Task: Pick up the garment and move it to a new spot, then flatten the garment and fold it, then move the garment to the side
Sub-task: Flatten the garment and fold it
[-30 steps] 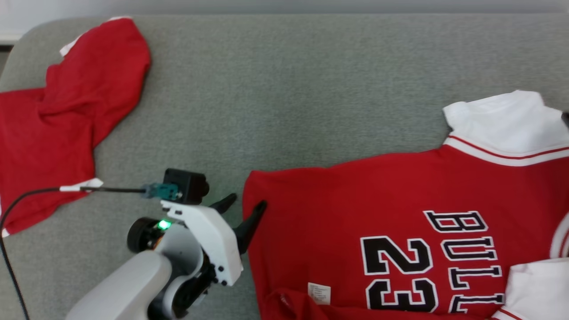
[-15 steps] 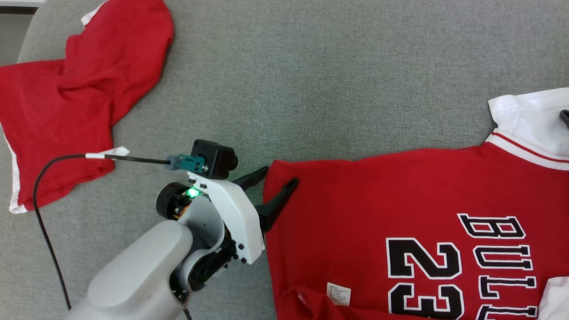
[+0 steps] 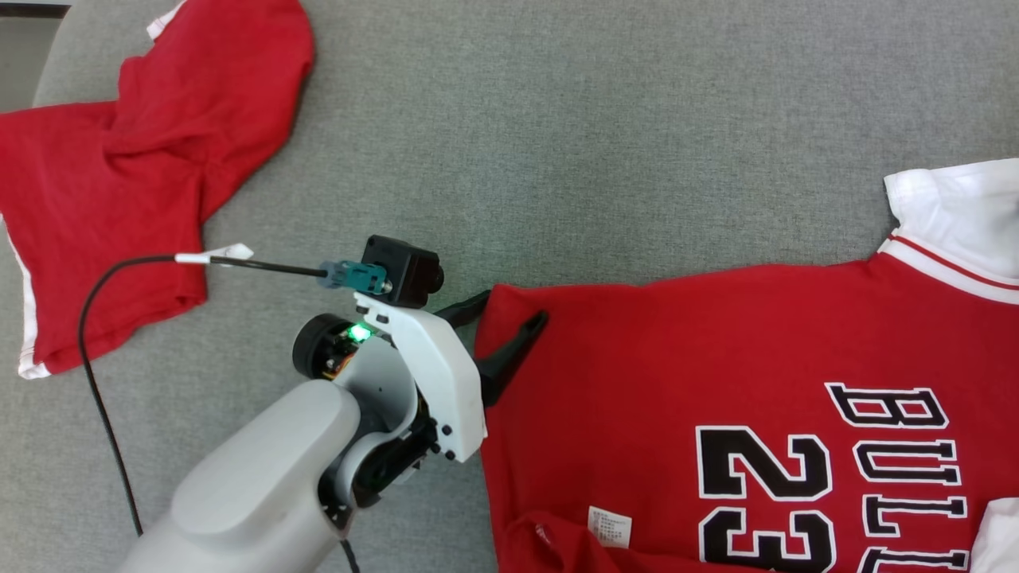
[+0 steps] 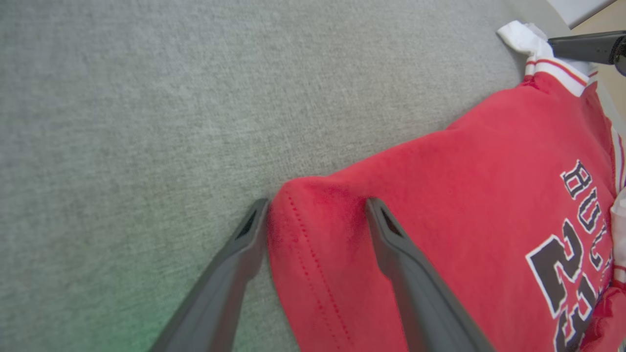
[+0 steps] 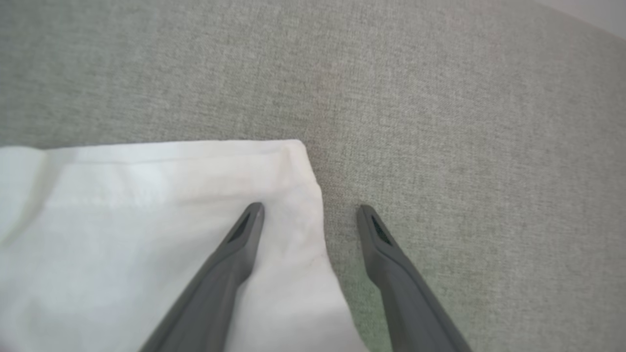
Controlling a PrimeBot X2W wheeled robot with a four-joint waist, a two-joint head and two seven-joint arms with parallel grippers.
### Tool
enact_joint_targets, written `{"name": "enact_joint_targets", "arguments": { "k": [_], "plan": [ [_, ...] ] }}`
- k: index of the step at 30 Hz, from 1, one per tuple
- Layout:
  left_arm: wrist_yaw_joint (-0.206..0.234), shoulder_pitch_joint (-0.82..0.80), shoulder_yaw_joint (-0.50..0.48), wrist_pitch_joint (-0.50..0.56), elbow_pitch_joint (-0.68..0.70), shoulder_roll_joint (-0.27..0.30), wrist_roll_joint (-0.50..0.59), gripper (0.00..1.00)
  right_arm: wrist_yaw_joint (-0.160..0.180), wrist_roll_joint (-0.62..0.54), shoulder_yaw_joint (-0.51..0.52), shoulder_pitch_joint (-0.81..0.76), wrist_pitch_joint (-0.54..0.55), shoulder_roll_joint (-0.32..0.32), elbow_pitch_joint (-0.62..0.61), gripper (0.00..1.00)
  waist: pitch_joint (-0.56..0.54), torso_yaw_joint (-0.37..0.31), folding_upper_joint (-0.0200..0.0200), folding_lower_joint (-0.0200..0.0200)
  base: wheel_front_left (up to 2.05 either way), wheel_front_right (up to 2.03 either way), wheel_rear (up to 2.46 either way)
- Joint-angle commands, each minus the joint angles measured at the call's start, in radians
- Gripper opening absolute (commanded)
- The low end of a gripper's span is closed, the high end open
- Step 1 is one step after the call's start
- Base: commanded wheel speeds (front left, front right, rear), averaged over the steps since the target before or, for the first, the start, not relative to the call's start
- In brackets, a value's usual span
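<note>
Grey woven fabric covers the bench [image 3: 605, 119], which has a rounded corner at the far left; on it, towards the right and near side, lies a red basketball jersey [image 3: 677, 342] with white sleeves and black, white-edged lettering reading "BULLS 23", spread fairly flat with its near edge folded over by a small white label [image 3: 609, 525]. Well apart from it, at the far left, a second red garment [image 3: 119, 183] with white trim lies crumpled; a black cable [image 3: 95, 334] loops across it to the camera on the pale left arm.

The left gripper [image 3: 515, 306] is at the jersey's left corner, its two dark fingers spread wide and pinching nothing; from the wrist, one finger [image 4: 244, 244] rests on the grey fabric just beside the stitched hem, the other [image 4: 401, 254] over the red cloth, so the corner sits between them.

The right gripper [image 5: 311, 209] is likewise spread and holds nothing; it straddles the edge of the jersey's white sleeve [image 5: 146, 195] at the far right, one finger over the white cloth, the other over bare grey fabric.
</note>
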State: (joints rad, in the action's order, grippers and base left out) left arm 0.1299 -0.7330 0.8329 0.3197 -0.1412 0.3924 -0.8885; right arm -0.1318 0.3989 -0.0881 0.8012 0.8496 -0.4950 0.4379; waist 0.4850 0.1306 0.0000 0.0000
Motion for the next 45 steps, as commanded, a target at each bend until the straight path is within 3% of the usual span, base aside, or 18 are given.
{"name": "enact_joint_targets", "arguments": {
  "k": [1,2,3,4,13,28,35,45],
  "plan": [
    [-0.011,0.016,0.030,0.026,-0.023,-0.014,-0.003,1.00,0.002,0.010,-0.024,-0.023,0.031,0.011,0.024,1.00,-0.001,-0.002,0.0000,0.0000,0.00,0.00,0.00],
    [-0.013,0.018,0.033,0.027,-0.025,-0.020,-0.008,0.43,0.001,0.016,-0.033,-0.028,0.035,0.015,0.022,0.48,-0.001,-0.003,0.0000,0.0000,0.00,0.00,0.00],
    [-0.016,0.018,0.034,0.027,-0.027,-0.024,-0.011,0.14,0.001,0.028,-0.047,-0.032,0.040,0.020,0.017,0.00,-0.001,-0.003,0.0000,0.0000,0.00,0.00,0.00],
    [-0.016,0.019,0.033,0.023,-0.029,-0.028,-0.014,0.00,0.000,0.038,-0.060,-0.034,0.038,0.019,0.008,0.00,-0.001,-0.004,0.0000,0.0000,0.00,0.00,0.00],
    [-0.008,-0.013,-0.017,-0.050,-0.035,-0.028,-0.007,0.00,0.001,0.085,-0.075,0.036,-0.139,-0.041,-0.025,0.00,-0.009,-0.013,0.0000,0.0000,0.00,0.00,0.00],
    [0.009,-0.031,-0.082,-0.152,-0.063,-0.034,-0.010,0.00,0.002,0.141,-0.099,0.080,-0.428,-0.067,0.017,0.00,-0.063,-0.056,0.0000,0.0000,0.00,0.00,0.00],
    [0.016,0.051,-0.093,-0.195,-0.054,-0.032,-0.041,0.00,0.002,0.240,-0.113,-0.057,-0.544,-0.073,-0.021,0.00,-0.119,-0.092,0.0000,0.0000,0.00,0.00,0.00],
    [0.049,0.226,-0.101,-0.280,0.052,-0.001,-0.051,0.00,0.002,0.363,-0.088,-0.388,-0.666,-0.089,-0.141,0.00,-0.217,-0.135,0.0000,0.0000,0.00,0.00,0.00]
  ]
}}
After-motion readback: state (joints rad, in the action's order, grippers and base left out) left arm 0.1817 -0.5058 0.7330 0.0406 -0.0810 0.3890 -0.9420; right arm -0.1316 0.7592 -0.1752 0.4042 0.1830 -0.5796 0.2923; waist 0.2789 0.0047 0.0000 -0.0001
